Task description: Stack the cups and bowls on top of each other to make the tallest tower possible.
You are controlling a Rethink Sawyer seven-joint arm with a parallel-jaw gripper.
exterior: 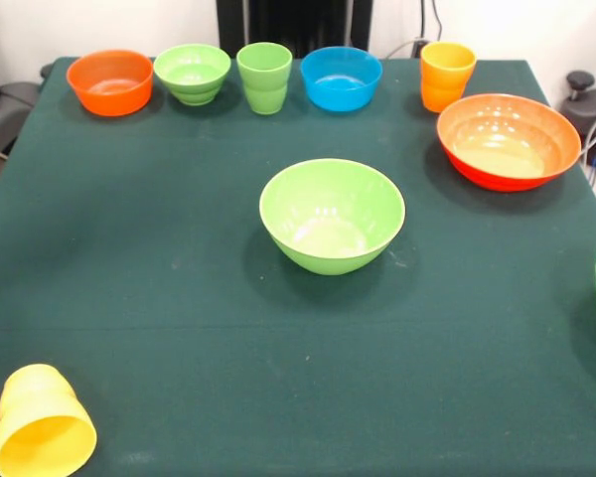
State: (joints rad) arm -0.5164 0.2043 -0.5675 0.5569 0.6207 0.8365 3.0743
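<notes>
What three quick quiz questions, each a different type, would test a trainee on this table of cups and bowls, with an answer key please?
1. True or false: the yellow cup stands upright on the table.
2. Multiple choice: in the front view, what sits directly between the light green cup and the orange-yellow cup in the far row? A) the small orange bowl B) the small blue bowl C) the small light green bowl
3. Fill in: the bowl alone at the table's middle is the large ____ bowl.

Key: 1 false, it lies on its side, mouth toward the camera. 2 B. 3 light green.
</notes>
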